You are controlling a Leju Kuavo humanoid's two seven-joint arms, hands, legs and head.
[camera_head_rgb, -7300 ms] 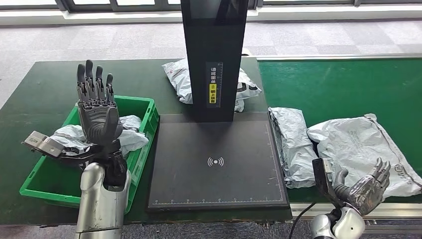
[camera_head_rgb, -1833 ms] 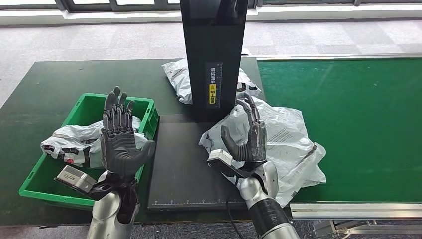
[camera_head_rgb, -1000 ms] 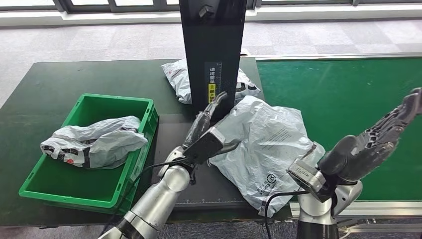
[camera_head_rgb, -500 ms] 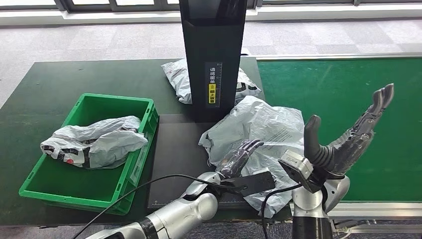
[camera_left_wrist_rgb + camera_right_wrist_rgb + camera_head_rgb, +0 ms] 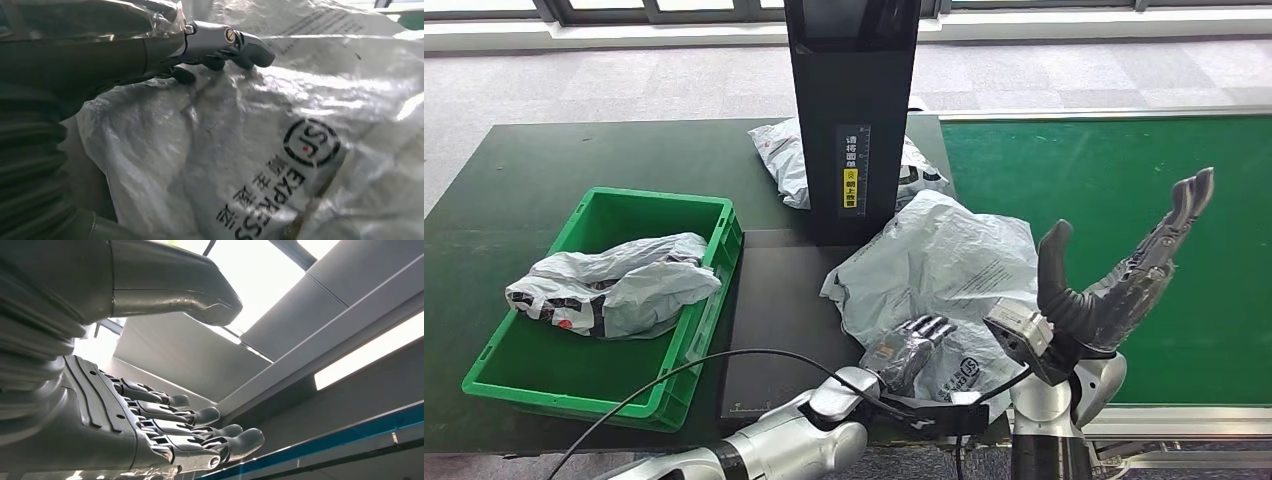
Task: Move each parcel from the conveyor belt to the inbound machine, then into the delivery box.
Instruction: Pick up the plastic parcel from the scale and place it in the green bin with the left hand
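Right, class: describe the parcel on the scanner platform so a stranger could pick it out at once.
Find the tall black column of the inbound machine; its flat black platform lies in front. The parcel is the large crumpled grey bag on the platform's right side, with the left hand resting on it. Unlike the bag in the green box, it shows a round black logo.

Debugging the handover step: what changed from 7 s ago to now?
The large parcel went from the conveyor belt to the inbound machine, carried by the right hand, which has let go and is raised, open. The left hand swung from above the delivery box across onto the parcel. The narrow parcel is still at the belt's edge, now partly covered by the large one. Unchanged: box parcel, parcel behind the post.
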